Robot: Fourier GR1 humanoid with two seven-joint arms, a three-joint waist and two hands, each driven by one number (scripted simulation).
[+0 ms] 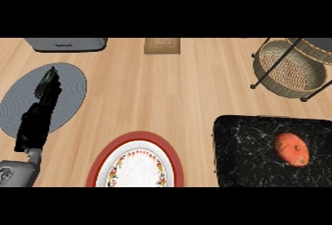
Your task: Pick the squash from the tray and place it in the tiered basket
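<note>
An orange-red squash (292,149) lies on the black marbled tray (246,145) at the lower right. The wicker tiered basket (288,70) on its black wire frame stands at the upper right, beyond the tray. My left hand (40,112) rises from the lower left edge over a grey round mat, fingers straight and pointing away. It is far from the squash and holds a dark green vegetable. My right hand does not show.
A grey round mat (71,83) lies at the left. A red-rimmed patterned plate (136,165) sits at the lower middle. A grey appliance (65,44) and a small wooden box (162,45) stand along the far edge.
</note>
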